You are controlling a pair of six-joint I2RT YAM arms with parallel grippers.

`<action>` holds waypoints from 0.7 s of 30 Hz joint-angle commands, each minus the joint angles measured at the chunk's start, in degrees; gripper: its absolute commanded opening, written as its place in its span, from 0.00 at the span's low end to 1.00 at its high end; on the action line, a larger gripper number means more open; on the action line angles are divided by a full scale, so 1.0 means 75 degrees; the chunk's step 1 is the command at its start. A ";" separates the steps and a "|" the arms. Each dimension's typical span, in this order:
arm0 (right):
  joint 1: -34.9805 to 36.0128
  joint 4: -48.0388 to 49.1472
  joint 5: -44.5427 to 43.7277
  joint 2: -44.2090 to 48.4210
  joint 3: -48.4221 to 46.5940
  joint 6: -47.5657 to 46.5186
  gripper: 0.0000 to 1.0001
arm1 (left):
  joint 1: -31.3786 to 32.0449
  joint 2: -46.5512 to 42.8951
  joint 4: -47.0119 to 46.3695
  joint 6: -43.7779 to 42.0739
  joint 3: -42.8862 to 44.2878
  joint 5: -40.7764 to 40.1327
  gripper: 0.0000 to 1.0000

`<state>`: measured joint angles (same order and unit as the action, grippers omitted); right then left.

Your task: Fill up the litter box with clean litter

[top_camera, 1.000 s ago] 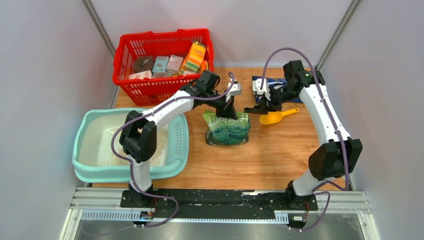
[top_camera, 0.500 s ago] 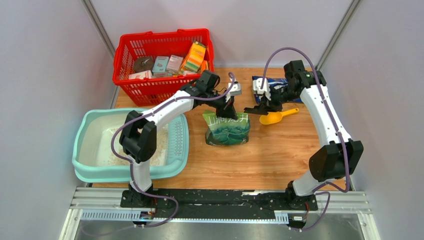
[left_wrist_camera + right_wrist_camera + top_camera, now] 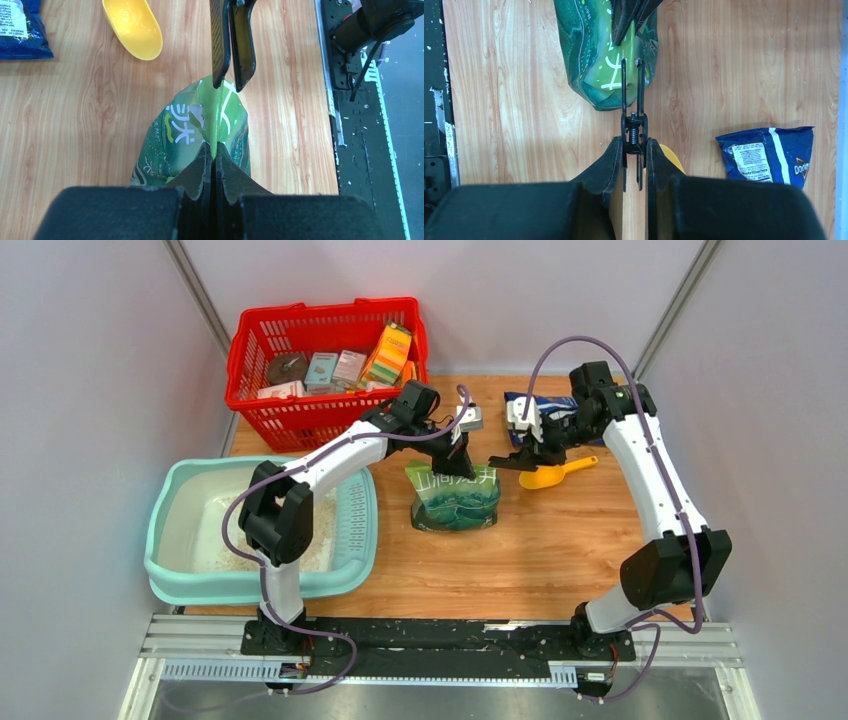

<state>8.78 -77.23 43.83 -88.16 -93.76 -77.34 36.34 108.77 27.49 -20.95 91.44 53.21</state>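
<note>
We see the left claw (image 3: 211, 150) pinched on the top fold of the green bag (image 3: 175, 145). A black tool (image 3: 232, 40) reaches the fold's far end, and a yellow scoop (image 3: 132, 27) lies on the bench (image 3: 75, 110) beyond.

Green printed bag (image 3: 455, 498) stands upright mid-table on the wooden tabletop (image 3: 560, 550), its top pinched into a fold. A black clip (image 3: 633, 135) points at that fold. Yellow scoop (image 3: 548, 476) lies just beyond, a blue snack bag (image 3: 769, 152) near it. The red mesh basket (image 3: 300, 422) at the back left holds small boxes.
</note>
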 commanded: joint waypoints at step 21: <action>0.1021 -0.1175 -0.1285 0.0048 -0.0073 0.1288 0.00 | -0.0075 -0.0580 -0.0312 0.0588 -0.0086 0.0475 0.29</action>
<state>13.56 -76.20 37.10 -88.01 -92.01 -70.26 36.38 108.42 27.20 -19.81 90.78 53.71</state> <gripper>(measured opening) 0.142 0.186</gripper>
